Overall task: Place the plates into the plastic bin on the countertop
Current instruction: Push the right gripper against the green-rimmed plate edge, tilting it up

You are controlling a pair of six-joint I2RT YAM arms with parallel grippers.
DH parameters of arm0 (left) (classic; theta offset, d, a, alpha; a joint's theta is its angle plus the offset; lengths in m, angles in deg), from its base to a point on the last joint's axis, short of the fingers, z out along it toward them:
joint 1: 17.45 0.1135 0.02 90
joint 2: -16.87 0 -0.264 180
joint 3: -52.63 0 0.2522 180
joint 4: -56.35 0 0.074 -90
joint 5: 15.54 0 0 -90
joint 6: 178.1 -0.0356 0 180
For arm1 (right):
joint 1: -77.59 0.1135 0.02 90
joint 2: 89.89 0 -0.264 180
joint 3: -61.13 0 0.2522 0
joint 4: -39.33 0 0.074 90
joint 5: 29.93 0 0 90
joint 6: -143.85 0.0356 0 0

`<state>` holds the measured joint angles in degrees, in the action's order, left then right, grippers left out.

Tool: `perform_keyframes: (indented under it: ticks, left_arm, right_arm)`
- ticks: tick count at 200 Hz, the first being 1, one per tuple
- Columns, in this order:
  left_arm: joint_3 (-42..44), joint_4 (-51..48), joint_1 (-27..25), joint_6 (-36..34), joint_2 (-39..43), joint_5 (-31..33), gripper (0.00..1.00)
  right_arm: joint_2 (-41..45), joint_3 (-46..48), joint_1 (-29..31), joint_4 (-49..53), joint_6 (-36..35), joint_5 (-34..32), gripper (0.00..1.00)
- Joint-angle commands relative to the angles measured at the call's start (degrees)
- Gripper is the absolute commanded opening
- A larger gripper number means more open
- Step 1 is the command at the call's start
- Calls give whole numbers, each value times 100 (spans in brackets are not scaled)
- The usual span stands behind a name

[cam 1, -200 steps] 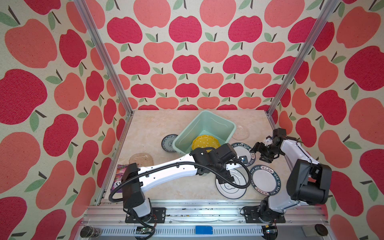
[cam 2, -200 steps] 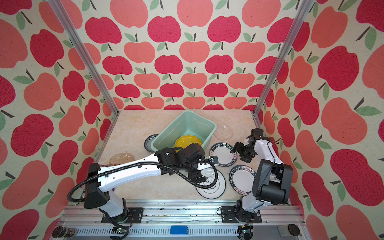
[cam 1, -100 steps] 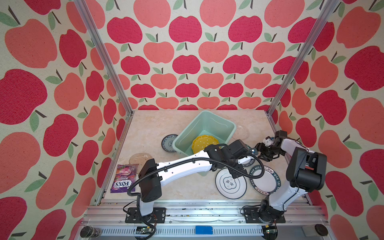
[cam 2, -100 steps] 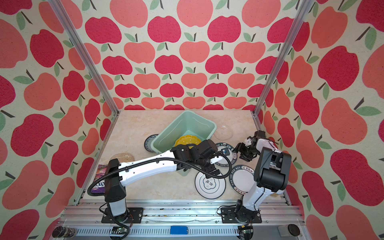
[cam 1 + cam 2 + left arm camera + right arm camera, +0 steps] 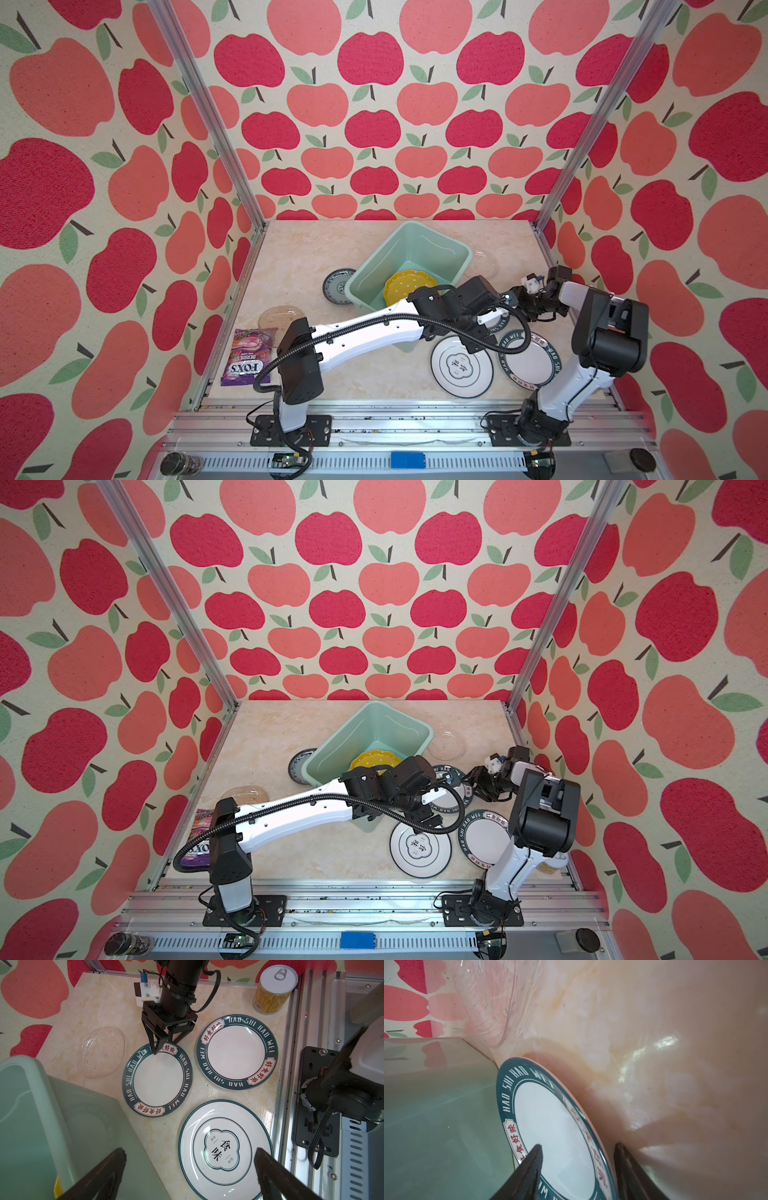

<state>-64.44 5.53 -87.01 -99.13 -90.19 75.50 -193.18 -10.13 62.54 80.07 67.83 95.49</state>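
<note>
In the mint bin [image 5: 419, 247], a yellow plate [image 5: 409, 284]; left pincer [image 5: 190, 1153] wide, right pincer [image 5: 578, 1146] ajar astride lettered plate [image 5: 158, 1082].

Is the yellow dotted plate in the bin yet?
Inside. In both top views the yellow dotted plate lies within the mint-green bin.

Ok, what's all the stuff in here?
bin: one, mint green, middle of the countertop
yellow plate: one, dotted, inside the bin
lettered plates: two, white, dark rims, right of bin
emblem plate: one, white, front right
small dark plate: one, left of bin
clear plates: two, beside bin and beside candy bag
candy bag: one, purple, front left
can: one, yellow, front right corner
left gripper: one, black, open near emblem plate
right gripper: one, black, open astride a lettered plate's rim
</note>
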Motion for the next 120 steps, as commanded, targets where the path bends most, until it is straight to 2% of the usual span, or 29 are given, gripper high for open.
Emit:
perform_keyframes:
  ticks: [1, 43, 120]
  left_arm:
    - [-212, -139, 13, 120, -20, 25, 99]
    - [-225, -243, 8, 101, -29, 19, 99]
    - [-104, -232, 5, 135, 45, 72, 99]
  right_arm:
    - [-317, 167, 2, -172, 78, 266, 58]
    - [-368, 312, 130, -607, 140, 784, 54]
    - [-32, 515, 257, -812, -27, 1317, 50]
